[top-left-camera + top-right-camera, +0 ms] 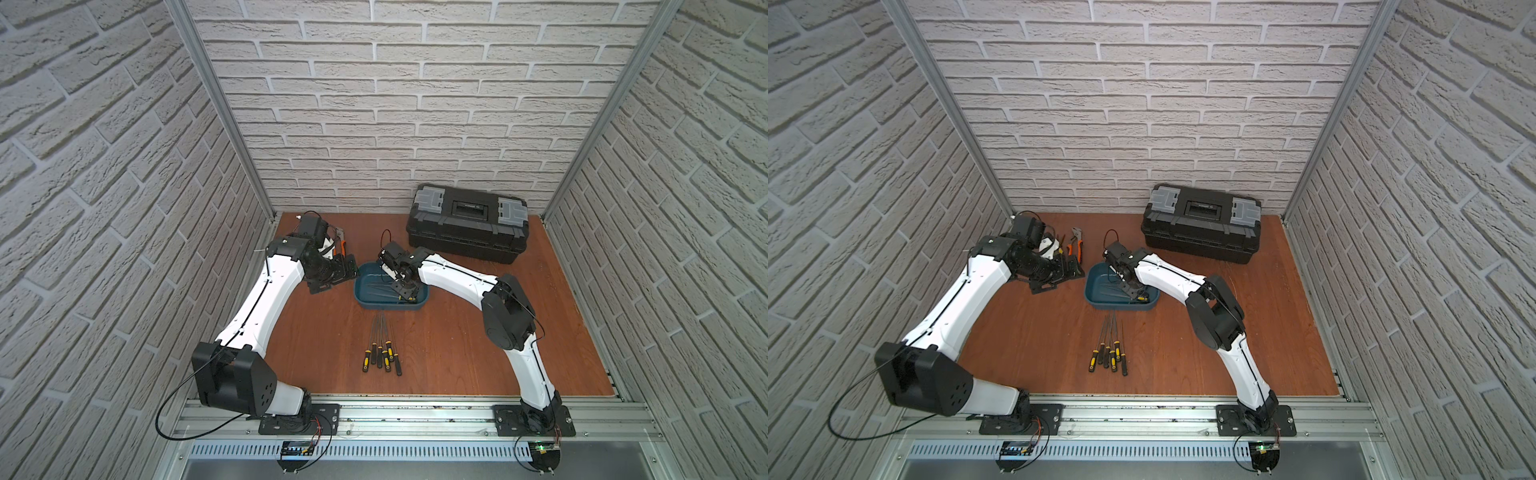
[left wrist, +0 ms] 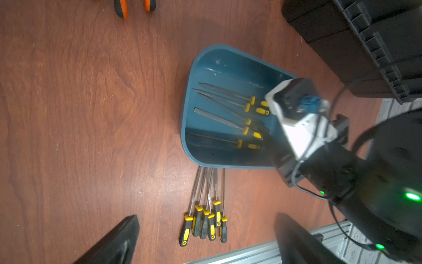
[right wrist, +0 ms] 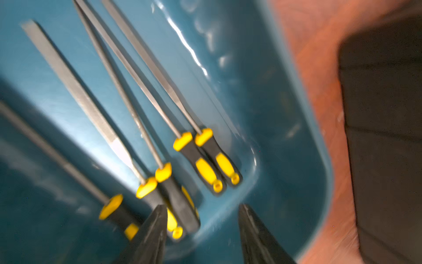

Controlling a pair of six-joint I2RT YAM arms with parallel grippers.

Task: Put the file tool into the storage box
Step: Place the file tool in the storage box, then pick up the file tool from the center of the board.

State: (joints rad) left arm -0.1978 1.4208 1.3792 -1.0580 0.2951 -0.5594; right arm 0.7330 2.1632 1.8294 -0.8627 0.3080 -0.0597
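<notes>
The storage box (image 1: 365,276) (image 1: 1096,279) is a shallow teal tub at mid-table, also in the left wrist view (image 2: 217,68) and the right wrist view (image 3: 274,114). Several file tools (image 2: 228,118) with yellow-and-black handles lie flat inside it. My right gripper (image 1: 403,293) (image 3: 203,219) reaches down into the box's right end, jaws apart. One file handle (image 3: 180,203) lies on the floor of the box beside one finger (image 3: 155,228), and nothing is pinched. My left gripper (image 1: 332,282) (image 2: 206,216) hovers open and empty just left of the box.
Several more files (image 1: 382,349) (image 1: 1108,349) (image 2: 205,217) lie bunched on the wooden table in front of the box. A large black toolbox (image 1: 467,224) stands shut at the back right. Orange-handled pliers (image 1: 1075,243) lie at the back left behind my left wrist.
</notes>
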